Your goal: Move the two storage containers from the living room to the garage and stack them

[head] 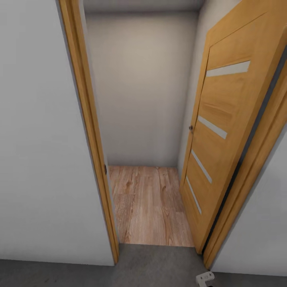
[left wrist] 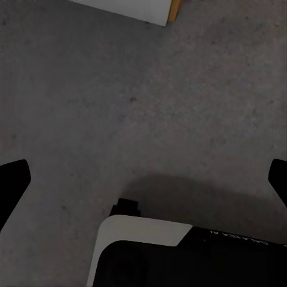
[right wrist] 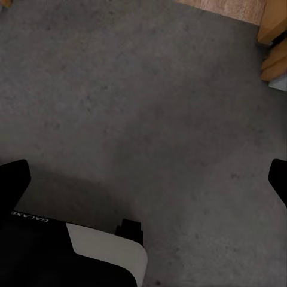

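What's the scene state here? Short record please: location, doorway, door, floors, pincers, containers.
location: on grey concrete floor, facing a doorway
doorway: wood frame, opens onto a small space with a beige wall
door: wooden door, swung open at the right
floors: wood planks beyond the threshold
left pincer: open, holds nothing, over concrete
right pincer: open, holds nothing, over concrete
containers: none seen

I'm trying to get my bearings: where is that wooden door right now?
In the head view the wooden door stands swung open on the right of the doorway, against the white wall, beside the strip of wood-plank flooring that begins where the grey concrete floor ends.
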Motion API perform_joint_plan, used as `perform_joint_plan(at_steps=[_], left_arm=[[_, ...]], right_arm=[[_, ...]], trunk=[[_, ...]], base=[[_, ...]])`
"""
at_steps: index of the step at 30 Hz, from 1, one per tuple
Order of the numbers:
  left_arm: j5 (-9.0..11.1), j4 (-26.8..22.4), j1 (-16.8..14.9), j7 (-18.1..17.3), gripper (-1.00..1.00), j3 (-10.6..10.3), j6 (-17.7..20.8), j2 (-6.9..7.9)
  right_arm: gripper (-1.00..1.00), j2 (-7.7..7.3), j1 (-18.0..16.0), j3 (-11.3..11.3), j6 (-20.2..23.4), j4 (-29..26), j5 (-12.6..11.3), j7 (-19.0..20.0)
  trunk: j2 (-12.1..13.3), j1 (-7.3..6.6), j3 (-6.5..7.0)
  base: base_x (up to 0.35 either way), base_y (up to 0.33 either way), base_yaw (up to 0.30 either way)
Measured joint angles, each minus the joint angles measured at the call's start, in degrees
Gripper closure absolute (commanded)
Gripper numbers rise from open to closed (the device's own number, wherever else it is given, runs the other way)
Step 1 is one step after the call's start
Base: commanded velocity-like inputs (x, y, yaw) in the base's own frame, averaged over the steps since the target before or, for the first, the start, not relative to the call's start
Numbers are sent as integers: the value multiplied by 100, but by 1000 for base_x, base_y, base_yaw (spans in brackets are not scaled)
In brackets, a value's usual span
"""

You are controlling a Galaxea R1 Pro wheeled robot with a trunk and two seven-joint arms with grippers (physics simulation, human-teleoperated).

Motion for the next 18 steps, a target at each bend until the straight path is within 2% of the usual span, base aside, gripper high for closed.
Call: perform_joint_plan(at_steps=[18], left_arm=[[0,0,0,0,-100,1,0,1]], right_arm=[[-100,-1,0,-8,-12,0,-1,0]], trunk=[[0,0,0]], base=[[0,0,0]])
